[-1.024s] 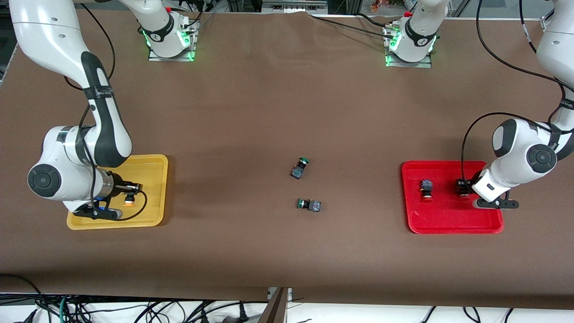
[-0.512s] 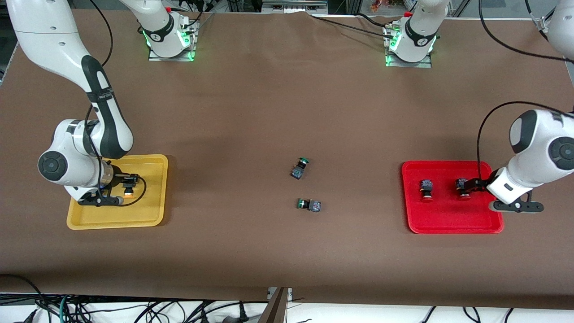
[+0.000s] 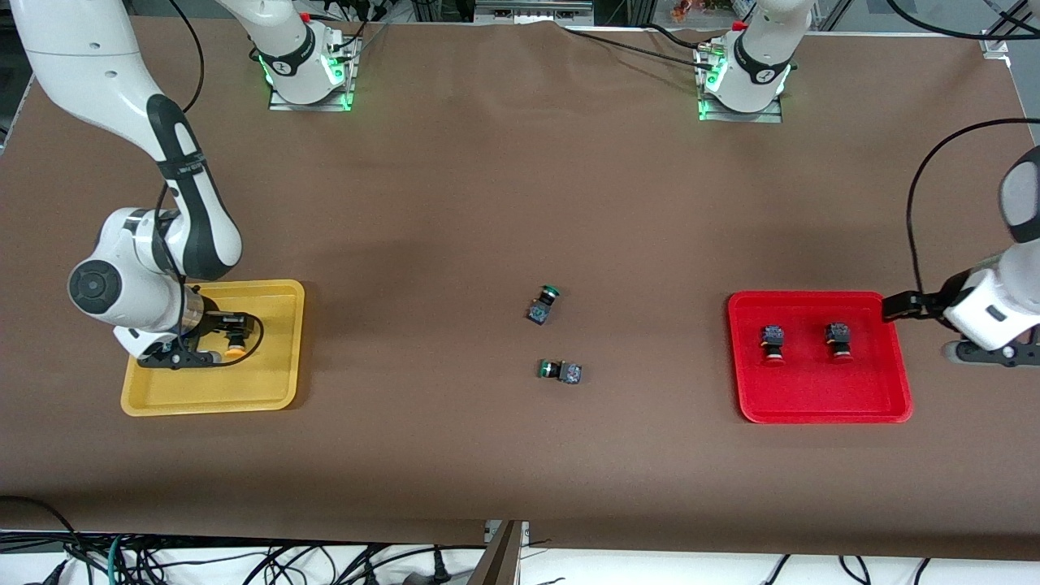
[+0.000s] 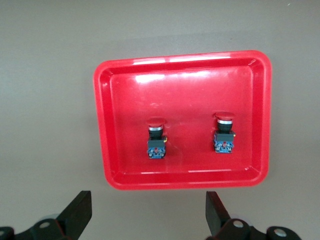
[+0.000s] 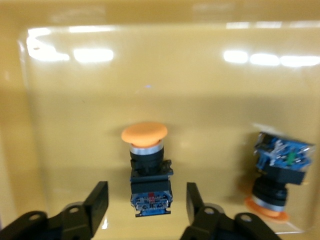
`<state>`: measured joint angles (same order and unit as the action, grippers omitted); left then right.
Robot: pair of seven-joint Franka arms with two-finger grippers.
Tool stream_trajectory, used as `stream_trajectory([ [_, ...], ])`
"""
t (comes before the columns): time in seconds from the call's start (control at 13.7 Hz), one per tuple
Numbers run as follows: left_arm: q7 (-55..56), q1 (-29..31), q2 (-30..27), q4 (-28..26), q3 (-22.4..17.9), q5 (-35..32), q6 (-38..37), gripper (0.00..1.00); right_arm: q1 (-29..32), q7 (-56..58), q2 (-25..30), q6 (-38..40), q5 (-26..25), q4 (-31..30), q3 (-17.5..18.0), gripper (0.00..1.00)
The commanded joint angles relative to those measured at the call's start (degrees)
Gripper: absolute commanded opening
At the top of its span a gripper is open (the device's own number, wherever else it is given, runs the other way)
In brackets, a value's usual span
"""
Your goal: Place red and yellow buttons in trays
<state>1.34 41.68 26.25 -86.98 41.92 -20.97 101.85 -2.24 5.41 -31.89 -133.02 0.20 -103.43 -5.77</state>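
Brown paper-like cover [image 3: 504,203] over the whole table, faint creases. Two metal base plates [image 3: 312,99] at the robots' edge, lit green. Tangle of black cables [image 3: 244,561] on a pale floor along the camera-side edge — cluttered frames and gear past the bases.

Mid-table, you have two green-capped switches [image 3: 543,305] [image 3: 560,371] lying near each other, with bare brown tabletop [image 3: 455,203] all round them out to both trays. In the red tray [image 3: 816,406], two red buttons [image 3: 771,343] [image 3: 838,340] stand apart with a gap between; the left gripper [image 3: 894,307] hangs over its rim. In the yellow tray [image 3: 268,394], the right gripper [image 5: 147,200] straddles one yellow button [image 5: 146,167], a second [image 5: 277,172] beside it.
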Motion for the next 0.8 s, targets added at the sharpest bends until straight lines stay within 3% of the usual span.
stream_trajectory([
  [0.0,-3.3,0.3,-2.9,3.4,-0.3,4.8,-5.0,1.00,0.3,3.0,4.5,7.8,0.7,3.4,0.3,1.00],
  [0.15,-5.6,-2.4,-7.1,2.8,-4.8,9.1,-6.0,1.00,0.2,3.0,4.9,19.6,0.6,11.8,0.5,1.00],
  [0.29,-7.0,-10.6,-11.4,2.4,-15.1,14.7,-8.2,1.00,0.1,3.2,4.8,28.1,0.2,18.8,0.5,1.00],
  [0.59,-7.1,-23.9,-18.8,-2.0,-27.7,17.5,-8.6,1.00,0.0,3.1,5.2,40.7,0.5,28.1,0.8,1.00],
  [0.73,-7.1,-32.2,-21.6,-3.9,-36.0,19.6,-8.6,1.00,0.0,2.5,6.2,44.7,0.7,31.0,0.9,1.00],
])
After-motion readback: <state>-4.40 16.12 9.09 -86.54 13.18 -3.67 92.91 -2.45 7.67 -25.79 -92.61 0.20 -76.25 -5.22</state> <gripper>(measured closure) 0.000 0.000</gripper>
